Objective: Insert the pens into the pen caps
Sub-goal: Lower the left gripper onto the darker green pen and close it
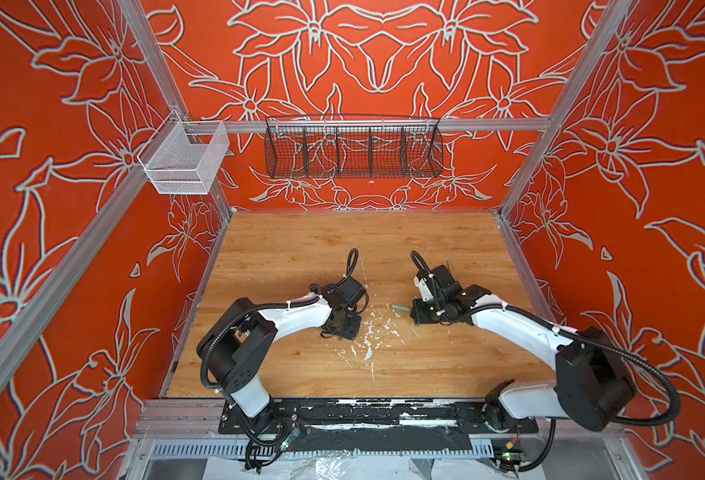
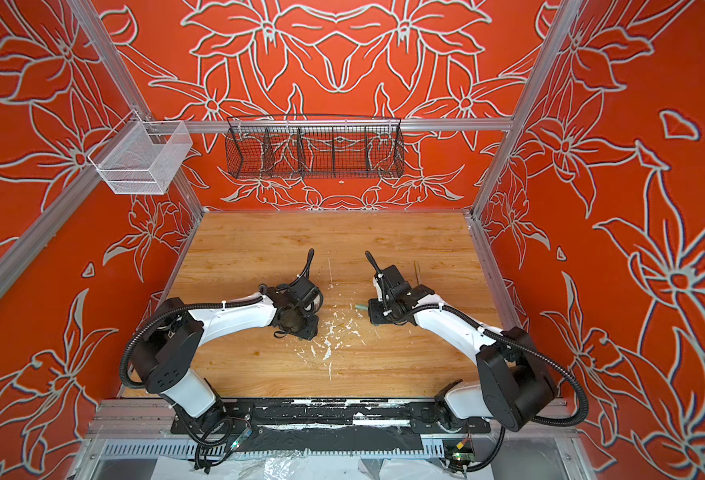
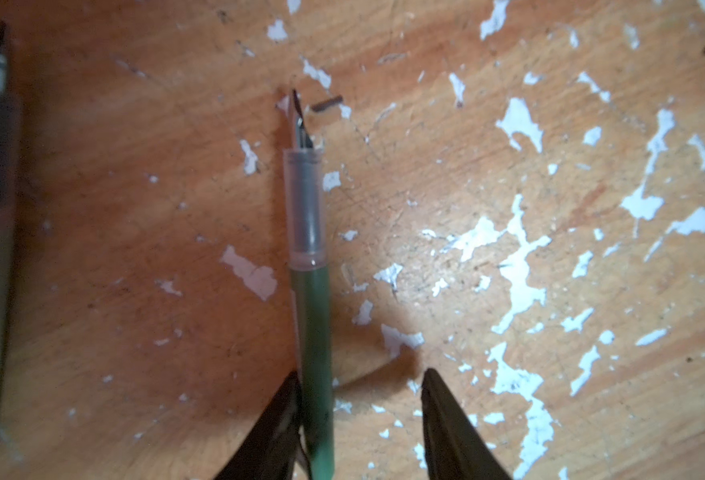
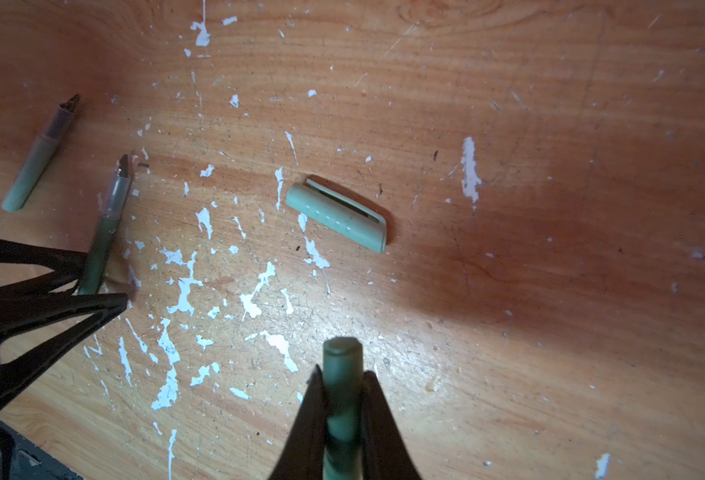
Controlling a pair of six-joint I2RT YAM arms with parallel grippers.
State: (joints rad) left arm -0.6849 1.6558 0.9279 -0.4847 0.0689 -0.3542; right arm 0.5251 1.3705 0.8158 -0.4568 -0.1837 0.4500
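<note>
Thin dark green plastic pen (image 3: 311, 316), probably light, stiff, slick, with fragile nib (image 3: 299, 120): flat under half-open left gripper (image 3: 361, 374), lower middle of both top views. Best pinched mid-barrel; right gripper (image 4: 342, 372) clamped on stubby green cap (image 4: 341, 353).

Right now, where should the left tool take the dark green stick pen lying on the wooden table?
Grip the dark green stick pen on its opaque barrel, toward the back end, with the left tool coming straight down and straddling it crosswise. It lies flat, and the clear section and metal nib probably must stay free for capping.
</note>
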